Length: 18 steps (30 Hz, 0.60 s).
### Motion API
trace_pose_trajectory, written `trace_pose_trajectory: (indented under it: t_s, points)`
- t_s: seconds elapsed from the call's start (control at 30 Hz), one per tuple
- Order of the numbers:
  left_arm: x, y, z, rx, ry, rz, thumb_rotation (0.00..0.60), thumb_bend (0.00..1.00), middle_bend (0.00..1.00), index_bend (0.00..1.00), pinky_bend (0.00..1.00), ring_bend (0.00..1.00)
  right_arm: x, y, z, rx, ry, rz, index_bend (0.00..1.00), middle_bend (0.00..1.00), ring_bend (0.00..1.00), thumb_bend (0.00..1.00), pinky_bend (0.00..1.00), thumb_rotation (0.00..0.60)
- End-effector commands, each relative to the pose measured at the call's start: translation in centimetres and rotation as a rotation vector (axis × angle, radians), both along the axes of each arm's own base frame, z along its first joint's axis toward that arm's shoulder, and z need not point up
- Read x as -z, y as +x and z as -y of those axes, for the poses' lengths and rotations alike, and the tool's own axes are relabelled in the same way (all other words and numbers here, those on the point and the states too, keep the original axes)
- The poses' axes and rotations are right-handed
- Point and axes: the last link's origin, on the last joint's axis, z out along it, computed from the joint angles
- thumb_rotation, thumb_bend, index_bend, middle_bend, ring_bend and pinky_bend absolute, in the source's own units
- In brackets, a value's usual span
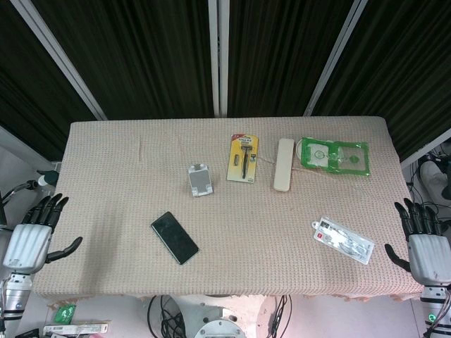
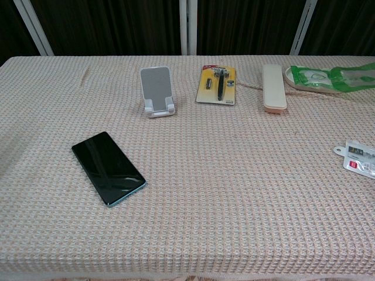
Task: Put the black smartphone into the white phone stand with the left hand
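Observation:
The black smartphone [image 1: 175, 237] [image 2: 108, 167] lies flat and face up on the beige table cloth, left of centre and near the front. The white phone stand [image 1: 199, 179] [image 2: 157, 91] stands upright behind it, with nothing in it. My left hand [image 1: 32, 234] hovers off the table's left front corner, fingers spread and holding nothing, well to the left of the phone. My right hand [image 1: 425, 243] hangs past the right front corner, also spread and holding nothing. Neither hand shows in the chest view.
A razor in a yellow pack [image 1: 244, 158] [image 2: 217, 84], a cream bar-shaped case [image 1: 282, 165] [image 2: 273, 87] and a green packet [image 1: 336, 155] [image 2: 329, 78] lie along the back. A clear blister pack [image 1: 342, 240] [image 2: 359, 158] lies at the right front.

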Motion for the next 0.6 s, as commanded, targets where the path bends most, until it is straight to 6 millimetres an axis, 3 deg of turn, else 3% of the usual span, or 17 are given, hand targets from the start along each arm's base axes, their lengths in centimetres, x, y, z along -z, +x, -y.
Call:
trace_pose_trajectory:
  t_s: [0.03,0.3,0.43,0.6]
  points:
    - [0.0,0.0,0.0,0.0,0.0,-0.002,0.0,0.15,0.06,0.02,0.19,0.05,0.0,0.0,0.0,-0.002,0.001,-0.001,0.0,0.0,0.0,0.18,0.0,0.6]
    - [0.1,0.2,-0.1,0.019,-0.015,-0.003,0.012,0.15,0.06,0.03,0.19,0.05,-0.2,0.0,-0.1,-0.004,-0.006,-0.006,0.0,0.0,0.0,0.18,0.0,0.6]
    - [0.1,0.9,-0.9,0.069,-0.063,-0.034,0.181,0.15,0.05,0.03,0.2,0.05,-0.4,-0.1,-0.1,0.005,-0.016,-0.003,0.0,0.0,0.0,0.18,0.0,0.6]
    - [0.0,3.0,-3.1,0.193,-0.144,-0.114,0.233,0.15,0.05,0.03,0.2,0.05,-0.8,0.0,0.2,0.004,-0.03,-0.011,0.0,0.0,0.0,0.18,0.0,0.6]
